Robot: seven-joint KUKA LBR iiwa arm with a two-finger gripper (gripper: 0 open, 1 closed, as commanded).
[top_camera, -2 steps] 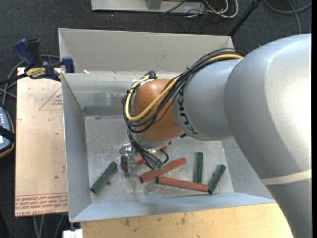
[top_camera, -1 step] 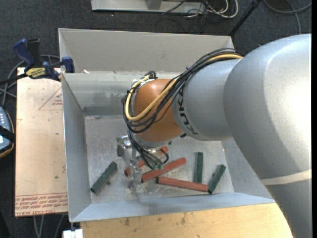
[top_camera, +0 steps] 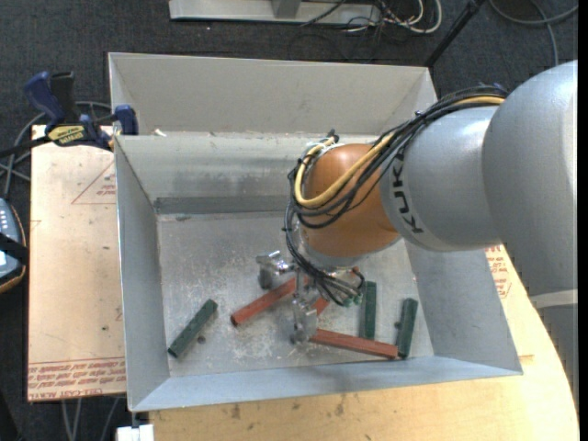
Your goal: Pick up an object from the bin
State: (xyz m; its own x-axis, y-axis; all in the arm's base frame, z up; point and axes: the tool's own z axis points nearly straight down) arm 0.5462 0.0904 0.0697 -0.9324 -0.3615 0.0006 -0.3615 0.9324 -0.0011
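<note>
Bin (top_camera: 138,274): grey metal, sloping walls; pale grit lying scattered on floor.
Arm: reaching in from right; wrist w/ orange cover (top_camera: 344,200) hanging over bin centre; yellow & black cables (top_camera: 317,177) looping round cover.
Gripper (top_camera: 303,324): pointing down, tip sitting low by the floor, front-centre of bin.
Gripper state: cannot tell how far open it is standing, nor whether it is gripping anything.
Nearest thing: front red bar (top_camera: 354,343), a long red-brown stick, lying flat near front wall, running right from the gripper tip. Its left end is lying just beside the tip; contact not readable.
2nd nearest: centre red bar (top_camera: 266,306), same kind, lying aslant, its upper-right end running under the wrist, just left of the tip.
Mid green bar (top_camera: 367,306): dark green stick, lying near-upright in view, right of gripper.
Right green bar (top_camera: 406,327): same kind, lying by right wall, its lower end near the front red bar's right end.
Left green bar (top_camera: 191,327): lying aslant at front-left, well apart from gripper.
</note>
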